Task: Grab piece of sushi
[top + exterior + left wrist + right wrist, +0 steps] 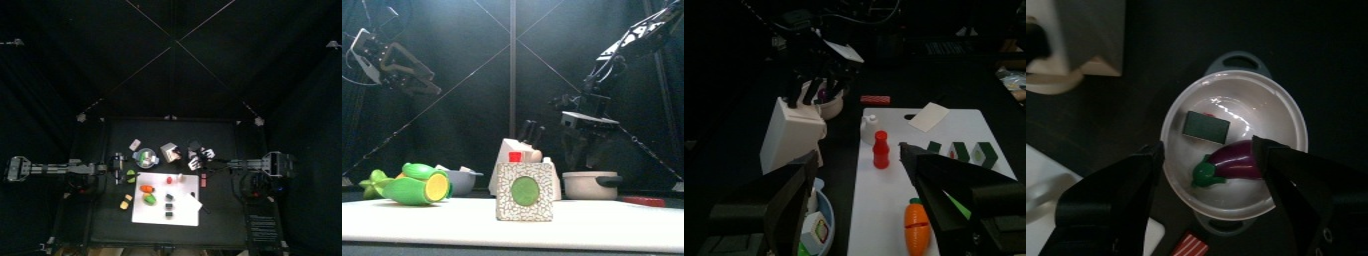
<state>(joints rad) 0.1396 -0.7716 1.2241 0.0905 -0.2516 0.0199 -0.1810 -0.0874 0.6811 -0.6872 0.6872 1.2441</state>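
Note:
In the right wrist view a sushi piece (1203,125), a dark green block with a thin pale edge, lies in a white pot (1280,115) beside a purple eggplant (1237,160). My right gripper (1213,195) hangs open right above the pot, its jaws to either side of the eggplant, holding nothing. The front view shows the right gripper (585,150) just over the pot (591,185). My left gripper (871,205) is open and empty, raised at the table's left (398,70). Dark green blocks (971,152) stand on the white board (951,130).
On the board are a red bottle (881,150) and a carrot (915,226). A white box (788,132) stands by the pot, and a small red piece (875,99) lies beyond the board. A green toy (416,186) and a patterned box (525,195) stand at the front.

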